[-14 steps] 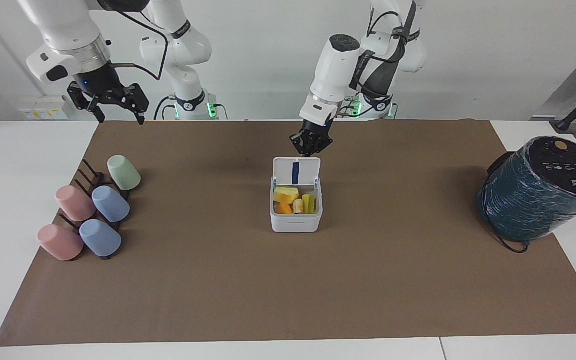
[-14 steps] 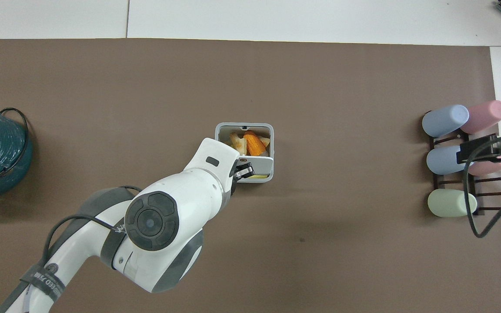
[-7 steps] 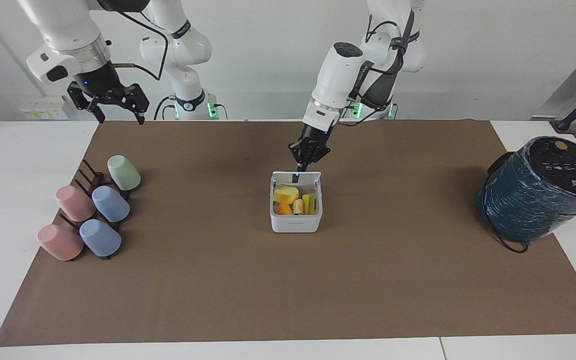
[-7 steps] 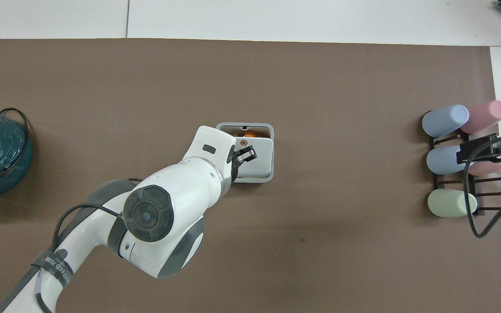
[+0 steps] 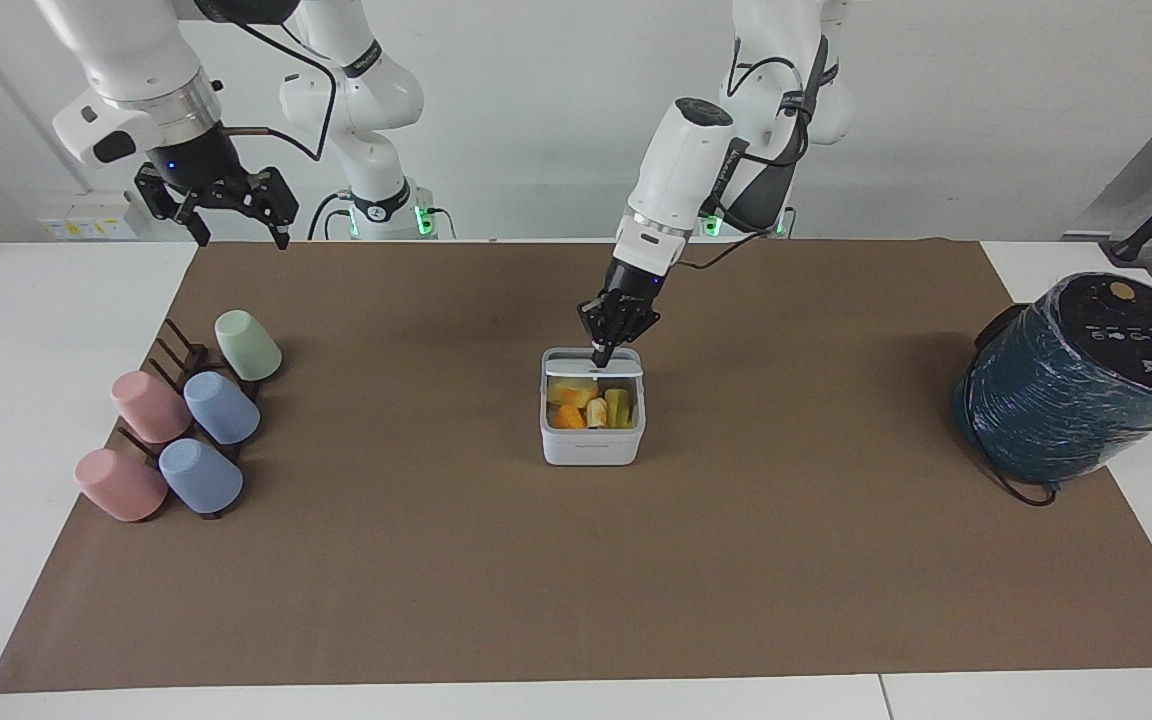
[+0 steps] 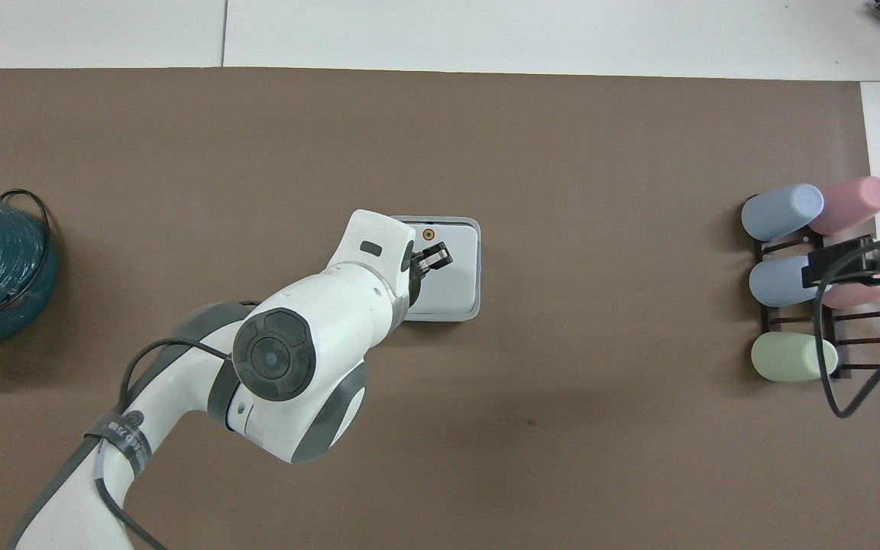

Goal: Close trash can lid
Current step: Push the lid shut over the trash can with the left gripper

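The small white trash can [image 5: 591,447] stands mid-table on the brown mat. Its white lid [image 5: 576,368] hangs low over the opening, hinged on the edge nearer the robots. Its free edge is still raised, so yellow and orange scraps [image 5: 576,402] show under it. From above, the lid [image 6: 451,279] with its orange dot [image 6: 429,234] covers nearly the whole can [image 6: 477,309]. My left gripper [image 5: 600,358] is shut and its tip presses down on the lid's top; in the overhead view the left gripper [image 6: 434,256] sits over the lid. My right gripper [image 5: 242,238] waits open above the mat's end edge.
A dark rack [image 5: 171,350] with several pastel cups [image 5: 221,407] lies toward the right arm's end; from above, the right gripper [image 6: 864,263] hangs over this rack [image 6: 829,336]. A large teal wrapped cylinder [image 5: 1076,385] stands at the left arm's end.
The lid has swung from upright down to almost flat over the can, pushed by the shut left gripper, which moved down and away from the robots. The right arm has not moved.
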Robot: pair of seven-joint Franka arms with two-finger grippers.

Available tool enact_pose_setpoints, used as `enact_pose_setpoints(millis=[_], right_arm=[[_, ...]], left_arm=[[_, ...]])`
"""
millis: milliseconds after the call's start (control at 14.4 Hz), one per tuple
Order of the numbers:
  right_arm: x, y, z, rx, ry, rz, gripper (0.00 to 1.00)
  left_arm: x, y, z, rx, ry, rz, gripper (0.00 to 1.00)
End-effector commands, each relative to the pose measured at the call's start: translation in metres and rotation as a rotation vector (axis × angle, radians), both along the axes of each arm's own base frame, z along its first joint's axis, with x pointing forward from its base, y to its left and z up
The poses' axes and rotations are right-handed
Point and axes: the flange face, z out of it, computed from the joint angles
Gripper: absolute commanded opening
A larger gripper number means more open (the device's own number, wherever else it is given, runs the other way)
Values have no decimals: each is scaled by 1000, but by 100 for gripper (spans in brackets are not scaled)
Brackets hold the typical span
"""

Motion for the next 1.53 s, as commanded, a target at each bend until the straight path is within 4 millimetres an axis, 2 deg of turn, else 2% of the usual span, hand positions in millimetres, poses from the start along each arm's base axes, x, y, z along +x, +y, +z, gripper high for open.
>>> enact_pose_setpoints(millis=[0,418,696,766,975,1253,1462], right_arm=[[-4,-1,4,8,-2,24,100],[-4,-1,4,8,-2,24,100],[-4,-1,4,8,-2,24,100],[-4,-1,4,8,-2,24,100],[-4,-1,4,8,-2,24,100],[-4,-1,4,8,-2,24,100],[-4,-1,4,8,-2,24,100]], left_arm=[[15,-14,-20,-22,4,13,0],[23,-17,-38,-18,0,10,0],[24,-20,-64,-6,10,4,0],[25,-19,-65,-5,13,9,0],[37,-24,-41,15,44,-1,0],[65,-13,26,92,154,-29,0],[85,28,66,158,222,-66,0]])
